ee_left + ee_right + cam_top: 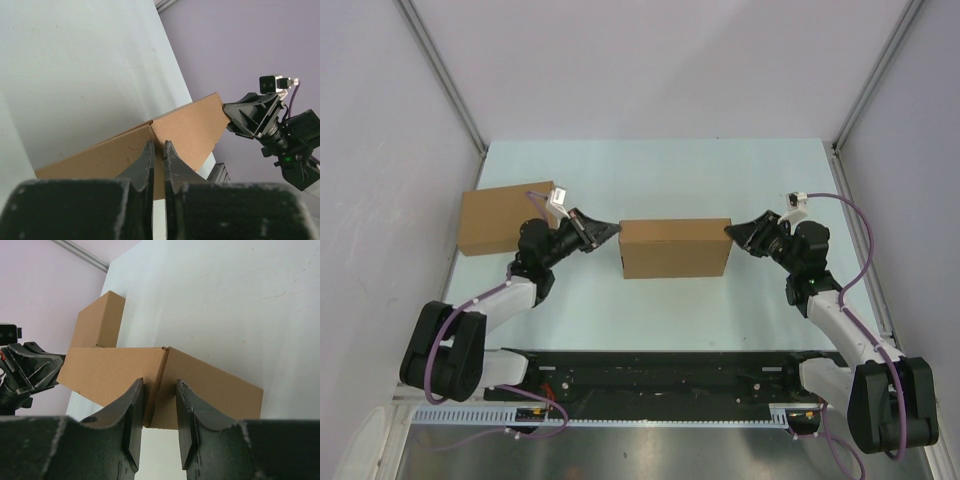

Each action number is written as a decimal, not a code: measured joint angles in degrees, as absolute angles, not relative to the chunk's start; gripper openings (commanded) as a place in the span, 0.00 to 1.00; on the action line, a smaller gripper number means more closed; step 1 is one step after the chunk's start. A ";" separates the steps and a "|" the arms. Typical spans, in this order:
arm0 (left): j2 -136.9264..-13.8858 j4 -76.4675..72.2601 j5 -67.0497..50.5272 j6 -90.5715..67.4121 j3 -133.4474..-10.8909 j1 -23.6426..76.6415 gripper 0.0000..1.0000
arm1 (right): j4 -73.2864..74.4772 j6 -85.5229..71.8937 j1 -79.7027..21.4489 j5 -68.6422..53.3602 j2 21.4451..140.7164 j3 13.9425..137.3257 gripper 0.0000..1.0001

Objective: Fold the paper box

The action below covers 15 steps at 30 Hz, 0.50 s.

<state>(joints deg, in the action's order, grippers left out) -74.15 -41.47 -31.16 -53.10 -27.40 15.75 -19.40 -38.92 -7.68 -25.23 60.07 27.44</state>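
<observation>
Left claw: my left gripper [159,152] has its fingers pressed almost together, with only a slit between them, at the paper box's [675,248] left-hand corner. I cannot tell whether any cardboard is nipped.
Right claw: my right gripper [159,385] is spread, its fingers straddling the box's right-hand corner edge.
Paper box: box-shaped, centre of the top view, between both claws.
Beyond: plain cardboard box [505,220], upper left of the frame, on the pale table [720,180].

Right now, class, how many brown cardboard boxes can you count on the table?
2: the paper box sits mid-table, and a plain box lies at the table's left edge. None appears hidden.
</observation>
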 measured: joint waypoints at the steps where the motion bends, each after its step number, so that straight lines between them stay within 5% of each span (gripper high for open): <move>1: -73.97 -41.25 -30.79 -52.45 -27.46 15.88 0.11 | -19.38 -38.92 -7.70 -25.17 60.07 27.44 0.26; 7: -73.73 -40.47 -29.98 -51.53 -27.68 16.19 0.18 | -18.57 -38.87 -7.81 -24.69 59.35 27.49 0.55; 15: -73.34 -38.04 -29.26 -49.91 -28.64 16.73 0.20 | -14.06 -39.05 -6.74 -24.86 58.83 28.97 0.56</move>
<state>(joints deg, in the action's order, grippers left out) -73.34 -38.04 -29.26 -49.91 -28.64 16.73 -14.06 -39.05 -6.74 -24.86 58.83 28.97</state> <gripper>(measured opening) 0.200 0.570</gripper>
